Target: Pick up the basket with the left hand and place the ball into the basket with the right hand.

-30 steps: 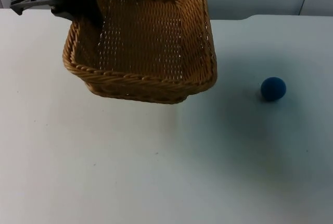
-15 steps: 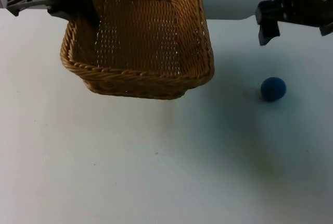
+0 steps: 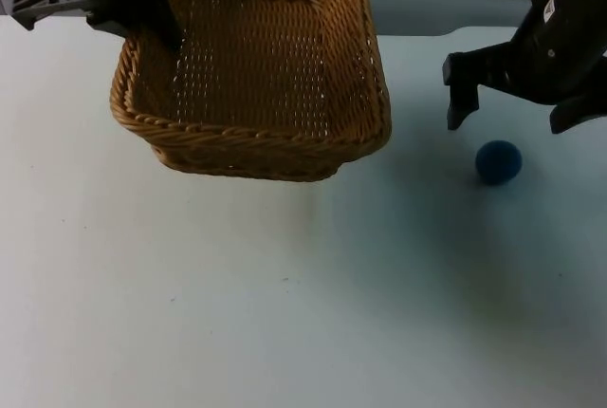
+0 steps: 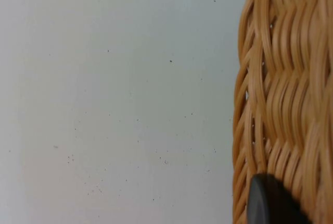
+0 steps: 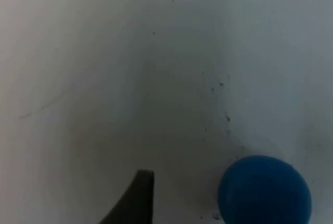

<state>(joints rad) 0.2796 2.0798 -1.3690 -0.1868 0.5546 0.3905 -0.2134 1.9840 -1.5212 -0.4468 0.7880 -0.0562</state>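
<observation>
Two arms at work: left gripper (image 3: 156, 28) holds the basket (image 3: 251, 76) aloft while right gripper (image 3: 507, 114), fingers wide, hangs above the ball (image 3: 498, 161), which it must next descend on and grasp.

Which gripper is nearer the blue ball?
Right. The right gripper hangs open just above the ball; the left gripper holds the basket far across the table.

Black arms, matte black pincer (image 3: 507, 119)
</observation>
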